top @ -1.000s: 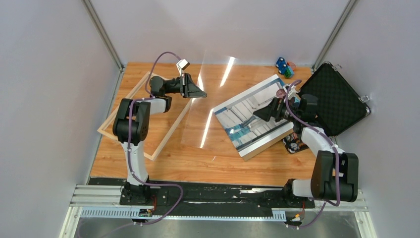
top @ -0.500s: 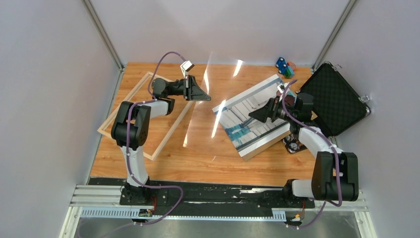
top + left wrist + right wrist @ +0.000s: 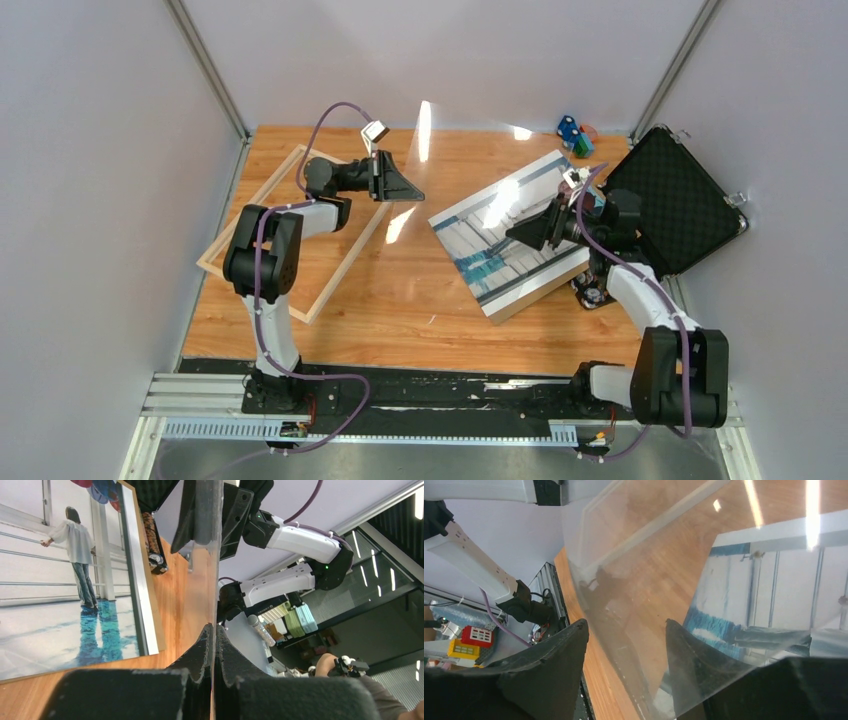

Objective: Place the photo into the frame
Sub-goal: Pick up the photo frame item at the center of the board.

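Table (image 3: 400, 310): orange-brown wood, grey walls around.
Progress: early; frame (image 3: 345, 270) lies empty at left, photo (image 3: 480, 260) well apart at right, not yet in.
Pane (image 3: 649, 580): in the air between the arms.
Left gripper (image 3: 213, 630): clenched on the pane's edge.
Right gripper (image 3: 626, 625): jaws apart, astride the pane's far edge.
Photo: flat, white-bordered, teal water, glare.

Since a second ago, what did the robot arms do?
The right gripper began closing around the edge of the clear sheet, and the sheet tilted, its glare shifting. The left gripper still pinches the other edge. The photo and the frame stayed put.
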Motion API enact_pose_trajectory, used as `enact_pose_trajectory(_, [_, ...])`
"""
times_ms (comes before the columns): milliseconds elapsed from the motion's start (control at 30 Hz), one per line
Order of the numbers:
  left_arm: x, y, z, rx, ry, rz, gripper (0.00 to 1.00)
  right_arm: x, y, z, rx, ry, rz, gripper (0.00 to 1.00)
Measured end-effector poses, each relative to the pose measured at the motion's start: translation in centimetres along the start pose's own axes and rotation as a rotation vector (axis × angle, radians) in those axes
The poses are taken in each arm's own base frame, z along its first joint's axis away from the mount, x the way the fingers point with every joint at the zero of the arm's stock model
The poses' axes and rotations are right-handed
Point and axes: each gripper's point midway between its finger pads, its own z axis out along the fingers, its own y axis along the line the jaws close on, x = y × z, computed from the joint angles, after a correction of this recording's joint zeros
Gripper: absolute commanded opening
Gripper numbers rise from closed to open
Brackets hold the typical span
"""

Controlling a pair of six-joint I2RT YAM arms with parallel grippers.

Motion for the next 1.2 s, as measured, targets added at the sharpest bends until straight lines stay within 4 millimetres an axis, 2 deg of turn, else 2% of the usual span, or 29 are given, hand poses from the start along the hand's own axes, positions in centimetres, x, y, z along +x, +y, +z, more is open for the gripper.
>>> enact_pose_trajectory(333, [-0.2, 0.3, -0.5, -0.008, -0.01, 0.017, 0.0, -1.0, 2.5, -1.0, -0.049, -0.018, -0.074, 0.34])
enact_pose_trajectory(533, [-0.1, 0.9, -0.6, -0.011, -0.01, 0.007, 0.0, -0.7, 3.0, -1.1, -0.075, -0.004, -0.058, 0.08])
enact_pose_trajectory(633, [0.0, 1.4, -0.7, -0.015, -0.012, -0.004, 0.01, -0.6, 3.2, -1.1, -0.088, 0.003, -0.051, 0.01])
enact_pose_trajectory(700, [0.1, 1.7, -0.7, -0.017, -0.013, -0.011, 0.09, -0.6, 3.3, -1.2, -0.093, 0.006, -0.047, 0.0])
enact_pose_trajectory(867, [0.2, 2.1, -0.8, -0.021, -0.014, -0.012, 0.41, -0.5, 3.5, -1.2, -0.099, 0.01, -0.031, 0.0])
enact_pose_trajectory(1033, [0.0, 2.4, -1.2, -0.028, -0.022, -0.004, 0.63, -0.8, 4.2, -1.4, -0.102, 0.001, -0.041, 0.0])
enact_pose_trajectory(1067, [-0.1, 2.5, -1.4, -0.031, -0.026, -0.002, 0.72, -0.9, 4.4, -1.5, -0.104, -0.002, -0.045, 0.0])
enact_pose_trajectory(1200, [-0.4, 2.9, -2.0, -0.046, -0.038, 0.006, 0.94, -1.3, 5.0, -1.6, -0.106, -0.013, -0.056, 0.0])
